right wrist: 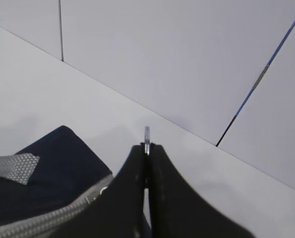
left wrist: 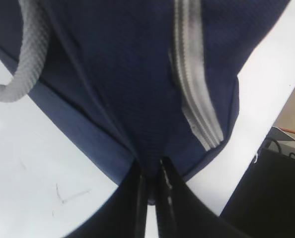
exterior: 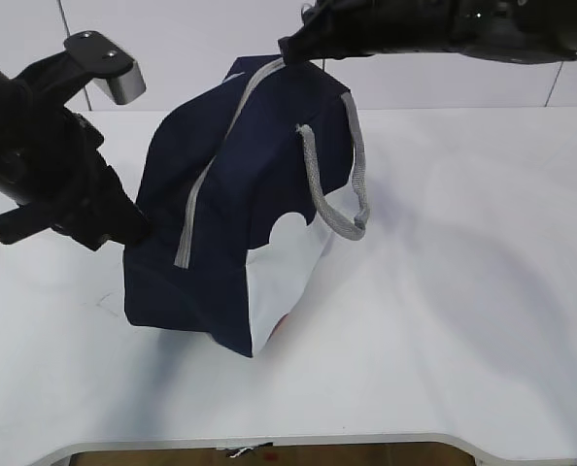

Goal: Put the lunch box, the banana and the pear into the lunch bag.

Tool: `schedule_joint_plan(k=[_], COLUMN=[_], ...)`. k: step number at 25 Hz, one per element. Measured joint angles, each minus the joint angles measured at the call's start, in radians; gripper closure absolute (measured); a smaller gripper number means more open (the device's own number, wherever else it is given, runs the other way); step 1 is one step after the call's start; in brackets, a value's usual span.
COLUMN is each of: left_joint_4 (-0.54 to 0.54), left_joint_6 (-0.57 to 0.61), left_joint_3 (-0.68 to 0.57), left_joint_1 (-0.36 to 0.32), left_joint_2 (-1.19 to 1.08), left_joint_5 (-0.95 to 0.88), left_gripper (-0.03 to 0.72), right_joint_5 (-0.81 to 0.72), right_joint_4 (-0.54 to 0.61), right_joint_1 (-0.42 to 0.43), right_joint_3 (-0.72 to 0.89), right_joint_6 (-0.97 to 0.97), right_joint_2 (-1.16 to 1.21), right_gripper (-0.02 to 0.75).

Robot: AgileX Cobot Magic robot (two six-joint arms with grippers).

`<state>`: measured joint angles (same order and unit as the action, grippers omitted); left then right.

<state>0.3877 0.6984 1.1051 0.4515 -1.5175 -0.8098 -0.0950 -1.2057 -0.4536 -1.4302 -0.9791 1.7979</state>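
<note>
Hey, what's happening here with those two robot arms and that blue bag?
Both arms are holding the lunch bag, which stands tilted on the white table. The left gripper has its jaws shut on a pinch of navy fabric at the bag's lower end, near where the grey zipper ends. The right gripper, up at the bag's top far end, has its jaws shut on the zipper's ring pull. The zipper looks closed along its visible length. No lunch box, banana or pear is in view.
</note>
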Motion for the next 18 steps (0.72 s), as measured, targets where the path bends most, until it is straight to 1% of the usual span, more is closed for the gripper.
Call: schedule_joint_plan(k=[8, 10, 12, 14, 16, 18], left_joint_4=[-0.002, -0.002, -0.002, -0.004, -0.004, -0.004], left_joint_6=[-0.029, -0.060, -0.114, -0.164, -0.205, -0.228], left_joint_3=[0.000, 0.000, 0.000, 0.000, 0.005, 0.025], left_joint_1=[0.000, 0.000, 0.000, 0.000, 0.000, 0.000], left_joint_2=[0.000, 0.000, 0.000, 0.004, 0.011, 0.025], left_joint_5=[-0.001, -0.001, -0.001, -0.006, -0.014, -0.023], left_gripper=[0.682, 0.678, 0.663, 0.610, 0.519, 0.398], right_joint_5=[0.008, 0.018, 0.028, 0.042, 0.061, 0.069], right_joint_4=[-0.002, -0.004, -0.004, -0.005, -0.006, -0.006], right_joint_1=[0.001, 0.002, 0.002, 0.004, 0.004, 0.004], right_joint_3=[-0.002, -0.002, -0.002, -0.002, -0.002, -0.002], right_joint_6=[-0.015, -0.017, -0.017, -0.027, -0.036, -0.046], right_joint_2=[0.000, 0.000, 0.000, 0.000, 0.000, 0.000], right_gripper=[0.721, 0.721, 0.721, 0.721, 0.721, 0.721])
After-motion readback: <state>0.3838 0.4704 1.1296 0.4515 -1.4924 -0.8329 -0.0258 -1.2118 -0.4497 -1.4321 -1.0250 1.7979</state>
